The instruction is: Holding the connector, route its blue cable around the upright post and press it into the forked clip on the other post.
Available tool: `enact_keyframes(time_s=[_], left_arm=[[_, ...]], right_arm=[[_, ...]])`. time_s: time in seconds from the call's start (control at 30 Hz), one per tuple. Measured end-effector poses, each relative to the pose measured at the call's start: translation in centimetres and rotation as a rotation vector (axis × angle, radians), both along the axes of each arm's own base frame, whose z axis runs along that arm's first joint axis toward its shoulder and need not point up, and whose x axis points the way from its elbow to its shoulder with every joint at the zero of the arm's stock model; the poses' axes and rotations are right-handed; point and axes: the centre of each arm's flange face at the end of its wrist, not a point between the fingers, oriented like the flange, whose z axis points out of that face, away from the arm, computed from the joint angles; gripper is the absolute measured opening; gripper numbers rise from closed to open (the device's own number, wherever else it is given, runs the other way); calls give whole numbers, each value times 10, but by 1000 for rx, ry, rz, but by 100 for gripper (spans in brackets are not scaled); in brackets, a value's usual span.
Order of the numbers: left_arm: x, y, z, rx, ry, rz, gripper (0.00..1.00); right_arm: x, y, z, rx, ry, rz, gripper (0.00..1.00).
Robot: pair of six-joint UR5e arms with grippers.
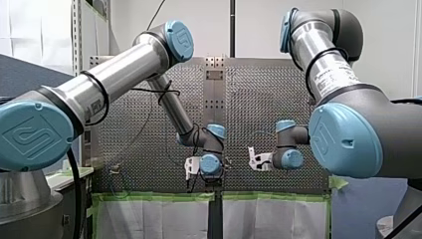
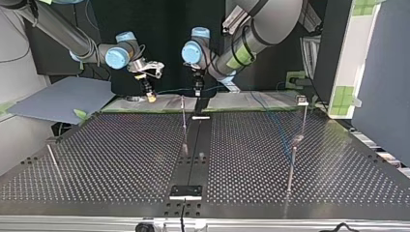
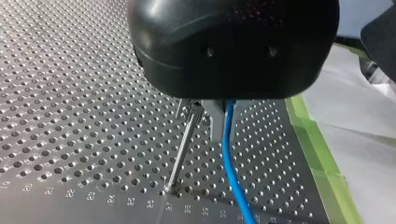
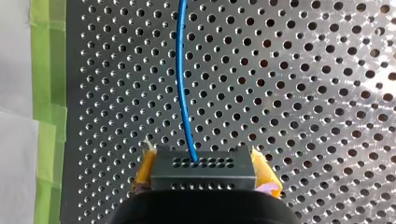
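1. The right gripper (image 4: 203,158) is clenched on the connector (image 4: 204,177). Its yellow pads (image 4: 145,170) bear on the two short sides of the black block.

2. The blue cable (image 4: 183,79) leaves the connector's forward face. Its long axis runs straight ahead of the jaws over the perforated table (image 4: 303,93), with a slight bow and no visible kink.

3. Further along the cable we find the left gripper (image 3: 210,116). The cable emerges from under its black housing and hangs toward the table. The housing hides the contact, so we cannot tell whether this gripper is closed on the cable or only guiding it.

4. The upright post (image 3: 183,149) stands just beside the left gripper. The cable passes close to the post on the side facing the green tape (image 3: 313,144), without touching it. We judge that this is the relation the wrap depends on. The left gripper is the nearer one to the post.

5. Farthest off, at the top view's right, the forked clip (image 2: 302,100) sits on top of its own post (image 2: 303,121). It is well apart from both grippers. We judge that the cable has not yet been pressed into it.
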Motion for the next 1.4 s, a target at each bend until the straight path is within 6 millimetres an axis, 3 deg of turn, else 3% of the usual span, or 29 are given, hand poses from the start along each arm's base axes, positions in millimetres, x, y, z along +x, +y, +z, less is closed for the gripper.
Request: enact_keyframes(time_s=[0.7, 1.03, 1.4], left_arm=[[-1, -7, 1, 12, -17, -29, 0], [7, -14, -20, 36, 10, -41, 0], [15, -17, -17, 26, 0, -37, 0]], right_arm=[[-11, -11, -1, -12, -24, -46, 0], [-13, -11, -2, -8, -25, -54, 0], [-17, -15, -3, -8, -44, -74, 0]])
